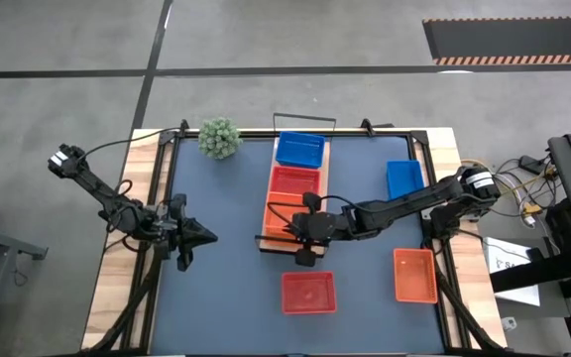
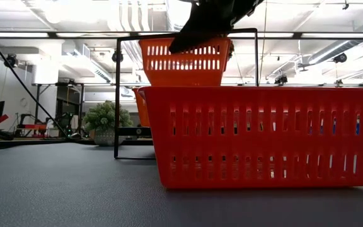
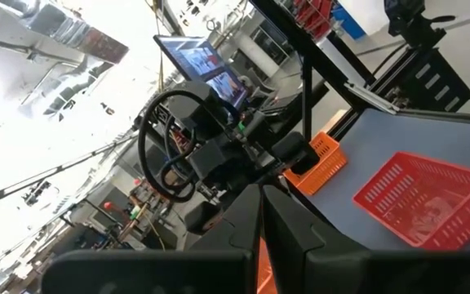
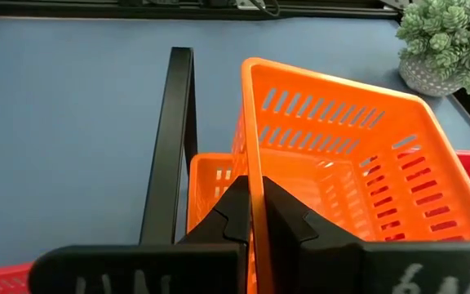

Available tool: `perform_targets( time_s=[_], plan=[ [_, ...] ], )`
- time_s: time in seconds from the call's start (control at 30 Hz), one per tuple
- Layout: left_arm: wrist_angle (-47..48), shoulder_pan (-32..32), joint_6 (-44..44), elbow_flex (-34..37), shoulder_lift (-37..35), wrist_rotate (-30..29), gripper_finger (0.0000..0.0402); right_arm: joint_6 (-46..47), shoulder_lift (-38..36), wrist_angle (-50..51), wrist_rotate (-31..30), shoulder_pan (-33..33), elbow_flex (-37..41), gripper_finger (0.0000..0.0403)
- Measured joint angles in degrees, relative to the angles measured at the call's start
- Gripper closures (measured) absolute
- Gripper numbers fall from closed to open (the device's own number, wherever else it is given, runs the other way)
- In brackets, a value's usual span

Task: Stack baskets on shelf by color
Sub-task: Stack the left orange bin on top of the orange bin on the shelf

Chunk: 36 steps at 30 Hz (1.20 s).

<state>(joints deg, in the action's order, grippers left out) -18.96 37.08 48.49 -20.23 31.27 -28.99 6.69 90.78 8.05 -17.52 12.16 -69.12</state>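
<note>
The light-wood shelf (image 1: 266,238) lies down the middle of the mat and carries a blue basket (image 1: 300,149), a red basket (image 1: 295,183) and an orange basket (image 4: 209,186) at its near end. My right gripper (image 1: 303,230) is shut on a second orange basket (image 4: 341,155), held over that orange one beside the black wire rail (image 4: 174,139). On the mat rest a blue basket (image 1: 404,178), an orange basket (image 1: 414,275) and a red basket (image 1: 308,293). My left gripper (image 1: 191,238) waits shut at the mat's left side. My right gripper holds the orange basket by the rim of one side wall (image 4: 250,167), with one finger inside the basket and one outside. The fingers reach in from the table's right. The basket (image 2: 184,60) is lifted clear, above the orange basket on the shelf.
A fuzzy green plant ball (image 1: 220,137) stands at the mat's far left corner. The red basket (image 2: 263,135) fills the low view's foreground. The mat's left half (image 1: 226,198) is bare between my left gripper and the shelf.
</note>
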Motion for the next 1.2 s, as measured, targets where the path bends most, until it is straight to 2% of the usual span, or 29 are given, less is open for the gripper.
perform_targets(
  time_s=[0.47,0.97,1.1,1.2],
  plan=[
    [0.1,0.0,0.0,0.0,0.0,0.0,0.0401,-0.1,0.0,0.1,0.0,-0.1,0.0,0.0391],
    [0.1,0.0,0.0,0.0,0.0,0.0,0.0401,-1.4,-0.5,0.2,-0.1,-0.2,0.0,0.0297],
    [0.1,0.0,0.0,0.0,0.0,0.0,0.0402,-3.3,-1.4,0.5,0.1,-0.2,0.0,0.0289],
    [0.1,0.0,0.0,0.0,0.0,0.0,0.0401,-3.6,-3.1,0.7,0.2,-0.2,0.1,0.0297]
  ],
)
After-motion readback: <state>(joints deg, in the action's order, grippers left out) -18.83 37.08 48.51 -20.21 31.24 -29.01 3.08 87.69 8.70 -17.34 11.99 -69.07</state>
